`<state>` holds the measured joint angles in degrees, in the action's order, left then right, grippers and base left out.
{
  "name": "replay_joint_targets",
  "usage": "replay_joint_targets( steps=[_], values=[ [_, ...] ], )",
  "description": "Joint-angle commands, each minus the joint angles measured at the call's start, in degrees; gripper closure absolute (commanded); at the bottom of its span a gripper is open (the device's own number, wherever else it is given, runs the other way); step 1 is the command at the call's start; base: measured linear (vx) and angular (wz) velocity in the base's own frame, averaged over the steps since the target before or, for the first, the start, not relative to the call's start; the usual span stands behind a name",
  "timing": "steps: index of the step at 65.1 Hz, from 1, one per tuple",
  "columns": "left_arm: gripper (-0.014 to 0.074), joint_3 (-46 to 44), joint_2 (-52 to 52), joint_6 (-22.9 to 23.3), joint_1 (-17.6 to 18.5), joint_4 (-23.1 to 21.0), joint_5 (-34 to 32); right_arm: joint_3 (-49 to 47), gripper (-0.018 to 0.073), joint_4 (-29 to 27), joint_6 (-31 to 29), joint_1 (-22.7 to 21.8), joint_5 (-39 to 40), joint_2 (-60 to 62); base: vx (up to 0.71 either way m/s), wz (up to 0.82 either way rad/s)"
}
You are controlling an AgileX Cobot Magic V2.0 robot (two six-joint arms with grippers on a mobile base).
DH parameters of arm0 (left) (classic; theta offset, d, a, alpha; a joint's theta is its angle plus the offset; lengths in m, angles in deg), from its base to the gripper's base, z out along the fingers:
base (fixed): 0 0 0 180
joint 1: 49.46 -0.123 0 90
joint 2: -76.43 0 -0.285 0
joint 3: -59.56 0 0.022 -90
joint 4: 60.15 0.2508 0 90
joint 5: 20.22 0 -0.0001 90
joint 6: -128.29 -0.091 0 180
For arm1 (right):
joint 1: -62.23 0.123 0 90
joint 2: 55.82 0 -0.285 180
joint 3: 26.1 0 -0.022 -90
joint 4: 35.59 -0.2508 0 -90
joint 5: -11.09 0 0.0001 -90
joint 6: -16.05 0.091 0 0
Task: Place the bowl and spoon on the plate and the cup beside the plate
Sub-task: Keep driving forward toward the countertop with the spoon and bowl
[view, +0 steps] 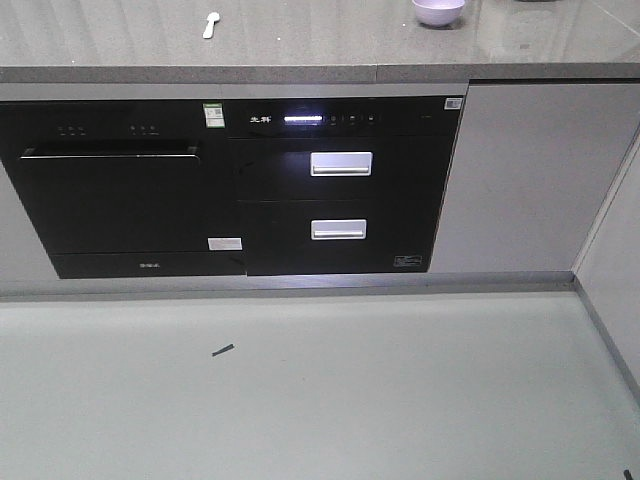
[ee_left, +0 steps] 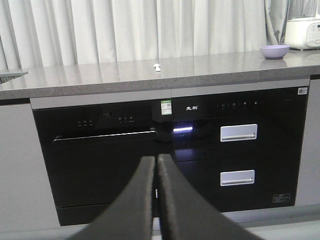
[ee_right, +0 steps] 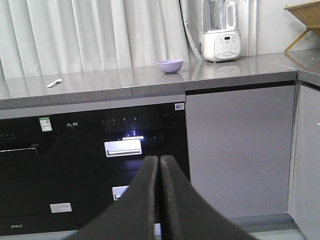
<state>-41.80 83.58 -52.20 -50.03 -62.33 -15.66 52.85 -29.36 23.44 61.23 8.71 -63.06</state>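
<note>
As far as I can judge, nothing of the arrangement is done yet. My left end effector [ee_left: 156,159] is closed, its two dark fingers pressed together with nothing between them. My right end effector [ee_right: 159,159] is the same, shut and empty. Both hang low in front of the cabinets, well apart from the worktop [view: 300,45] where the things lie.

The bowl [view: 438,11] stands upright and alone toward the right of the worktop. The spoon [view: 211,25] lies flat well to its left, touching nothing. I see no plate and no cup in any view, so I cannot say where they are. Everything is left to do: bowl and spoon onto the plate, cup beside it.

As for writing, the black appliance [view: 340,185] under the worktop carries two white characters on its control panel, beside a lit white strip [view: 303,118]. They look Chinese, but I cannot read them with any certainty. A green sticker [view: 214,115] sits to the left of them, a white sticker [view: 224,243] lower down, and a small label [view: 453,103] at the panel's right corner, all too small to read. The white blender [ee_right: 221,30] at the back shows buttons but no legible text.
</note>
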Motion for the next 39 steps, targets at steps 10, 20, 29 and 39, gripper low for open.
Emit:
replay_joint_targets(
  steps=[10, 20, 29, 39],
  values=[
    [0.0602, 1.8, -1.0, 0.5, -0.1, -0.1, -3.9, 0.8, 0.0561, 0.6, -0.3, -0.4, 4.2, 0.8, 0.03, 0.00],
    [0.0602, 1.8, -1.0, 0.5, -0.1, -0.1, -3.9, 0.8, 0.0561, 0.6, -0.3, -0.4, 4.2, 0.8, 0.03, 0.00],
    [0.0602, 1.8, -1.0, 0.5, -0.1, -0.1, -3.9, 0.8, 0.0561, 0.6, -0.3, -0.4, 4.2, 0.8, 0.03, 0.00],
    [0.0602, 1.8, -1.0, 0.5, -0.1, -0.1, -3.9, 0.8, 0.0561, 0.6, -0.3, -0.4, 4.2, 0.8, 0.03, -0.01]
  ],
)
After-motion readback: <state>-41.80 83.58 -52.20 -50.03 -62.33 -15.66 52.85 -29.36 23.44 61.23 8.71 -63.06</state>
